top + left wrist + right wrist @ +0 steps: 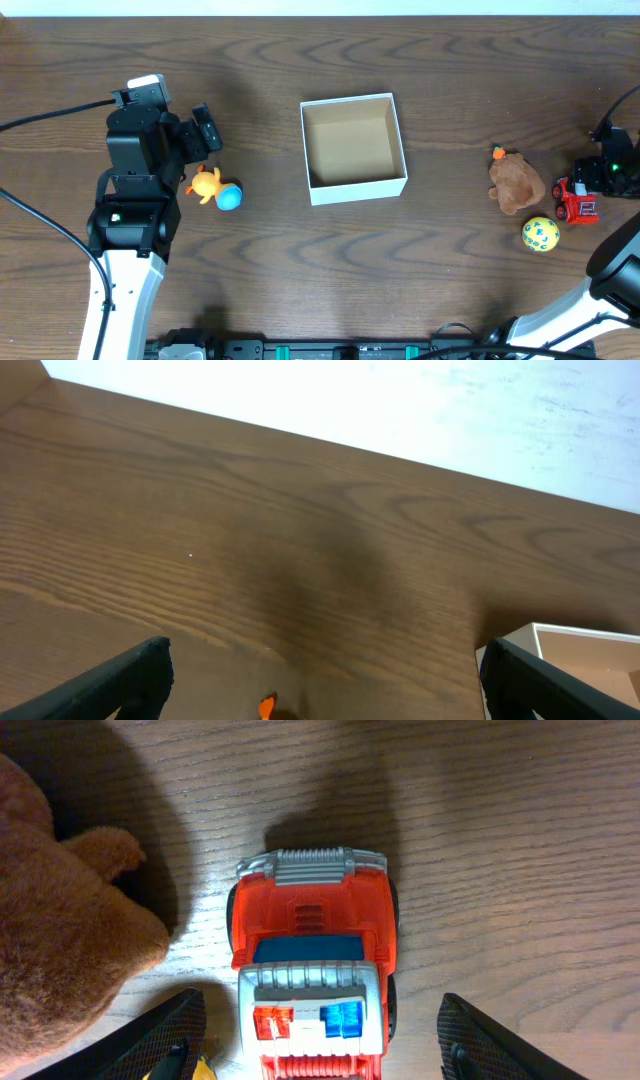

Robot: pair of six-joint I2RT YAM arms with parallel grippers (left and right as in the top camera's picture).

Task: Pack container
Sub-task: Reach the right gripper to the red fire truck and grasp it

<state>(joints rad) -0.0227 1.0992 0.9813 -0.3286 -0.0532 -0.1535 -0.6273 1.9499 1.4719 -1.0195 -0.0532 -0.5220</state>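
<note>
The container (356,188) is a white square cardboard box with a brown inside, open and empty, at the table's middle. Its corner shows in the left wrist view (560,640). An orange duck toy (205,184) and a blue ball (230,198) lie left of it. My left gripper (200,135) is open above the duck; the duck's orange tip (266,707) shows between the fingers (320,685). A red toy truck (577,200) lies at the far right. My right gripper (320,1040) is open, its fingers either side of the truck (315,960).
A brown plush bear (515,183) lies just left of the truck and fills the left of the right wrist view (60,940). A yellow ball (541,234) lies in front of the bear. A white wall edge runs behind the table (400,410).
</note>
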